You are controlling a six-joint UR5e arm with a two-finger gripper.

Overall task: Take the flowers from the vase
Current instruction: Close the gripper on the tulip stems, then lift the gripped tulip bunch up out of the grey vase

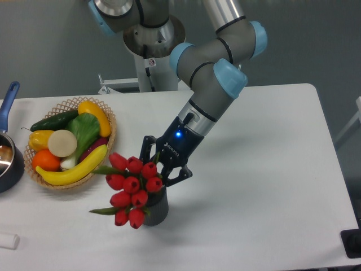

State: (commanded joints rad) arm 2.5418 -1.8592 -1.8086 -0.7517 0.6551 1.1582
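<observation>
Silver-grey tubular arm (211, 84) with light-blue joint caps, black hand (163, 164), blue light.

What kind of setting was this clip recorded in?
Most likely a robotics lab or test bench rather than a home: an arm on a pedestal at a plain white table against a bare grey wall, with props laid out, namely a basket of fruit and vegetables, a pot and flowers in a vase.

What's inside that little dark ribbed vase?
Red tulip buds with green leaves fill the dark grey ribbed vase. Its inside and the stems are covered by blooms.
</observation>
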